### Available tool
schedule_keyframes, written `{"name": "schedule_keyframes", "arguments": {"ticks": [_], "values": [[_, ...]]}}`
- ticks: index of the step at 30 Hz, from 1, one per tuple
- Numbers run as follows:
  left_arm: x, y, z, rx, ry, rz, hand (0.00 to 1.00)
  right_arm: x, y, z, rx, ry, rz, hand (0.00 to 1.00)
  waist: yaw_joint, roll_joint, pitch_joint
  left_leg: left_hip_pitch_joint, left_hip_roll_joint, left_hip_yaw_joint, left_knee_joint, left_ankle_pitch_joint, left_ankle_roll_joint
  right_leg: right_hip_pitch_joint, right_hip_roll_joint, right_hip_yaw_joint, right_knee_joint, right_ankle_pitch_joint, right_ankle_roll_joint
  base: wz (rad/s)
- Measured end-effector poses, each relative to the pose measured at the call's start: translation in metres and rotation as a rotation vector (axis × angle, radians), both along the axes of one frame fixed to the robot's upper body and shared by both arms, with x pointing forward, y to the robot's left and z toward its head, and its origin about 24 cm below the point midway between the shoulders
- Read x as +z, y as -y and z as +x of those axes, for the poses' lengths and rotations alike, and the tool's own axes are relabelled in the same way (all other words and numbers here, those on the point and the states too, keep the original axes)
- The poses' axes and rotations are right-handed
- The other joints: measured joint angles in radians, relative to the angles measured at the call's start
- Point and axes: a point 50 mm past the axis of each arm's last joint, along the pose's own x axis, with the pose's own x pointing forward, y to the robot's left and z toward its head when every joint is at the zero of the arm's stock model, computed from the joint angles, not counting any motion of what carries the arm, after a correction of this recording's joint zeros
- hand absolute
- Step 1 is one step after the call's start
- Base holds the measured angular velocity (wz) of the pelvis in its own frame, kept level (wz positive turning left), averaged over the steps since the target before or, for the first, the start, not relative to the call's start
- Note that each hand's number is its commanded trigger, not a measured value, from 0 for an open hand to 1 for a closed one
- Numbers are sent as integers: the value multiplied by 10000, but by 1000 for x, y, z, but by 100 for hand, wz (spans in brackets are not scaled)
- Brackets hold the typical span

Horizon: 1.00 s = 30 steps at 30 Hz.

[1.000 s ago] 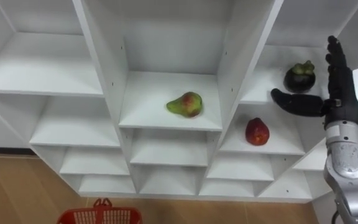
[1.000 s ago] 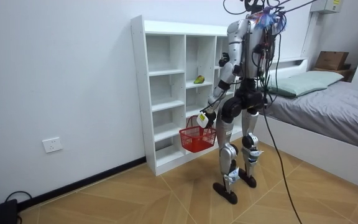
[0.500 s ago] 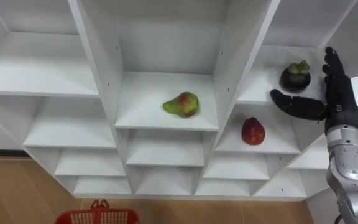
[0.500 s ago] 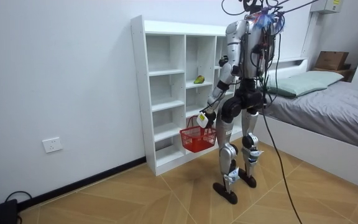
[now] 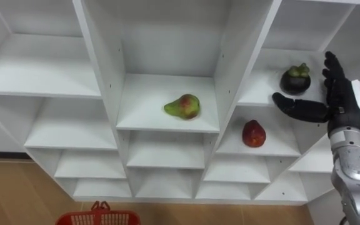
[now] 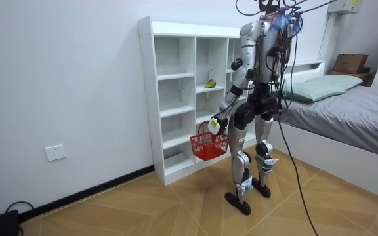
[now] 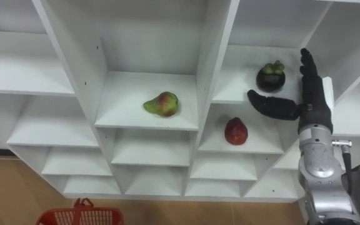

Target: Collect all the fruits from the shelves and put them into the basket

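A dark purple mangosteen (image 5: 294, 80) sits on an upper shelf in the right column of the white closet (image 5: 167, 122). My right hand (image 5: 337, 94) is raised just right of it, open, fingers pointing level into the closet, thumb stretched out under the fruit and apart from it. One shelf lower lies a red apple (image 5: 254, 134). A green-red pear (image 5: 183, 106) rests on the middle column's shelf. In the room view my left hand (image 6: 216, 122) hangs low, shut on the handle of a red basket (image 6: 209, 145).
I stand close in front of the closet (image 6: 176, 98). The basket's rim (image 5: 99, 217) shows low in the eye view, over the wooden floor. A bed (image 6: 346, 108) stands on the room view's right, behind me.
The picture has shifted slightly. My right hand has sunk a little beside the mangosteen and stays open. The fruits and the basket have not moved.
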Motion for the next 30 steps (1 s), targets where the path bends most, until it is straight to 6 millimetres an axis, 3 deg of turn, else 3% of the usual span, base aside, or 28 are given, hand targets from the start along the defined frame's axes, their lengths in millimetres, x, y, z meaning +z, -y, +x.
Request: {"name": "schedule_keyframes", "arguments": {"ticks": [19, 30], "values": [[0, 1, -1, -67, -36, -166, 100, -2, -1, 0, 502, -356, -520, 0, 20, -3, -54, 72, 3, 8, -34, 0, 0, 56, 8, 27, 25, 1, -2, 0], [0, 1, 1, -137, -1, -196, 100, -2, -4, 1, 709, -425, -543, 0, 98, -2, -2, 52, 10, 14, -38, 0, 0, -9, 2, 7, 108, 6, -8, 0]]}}
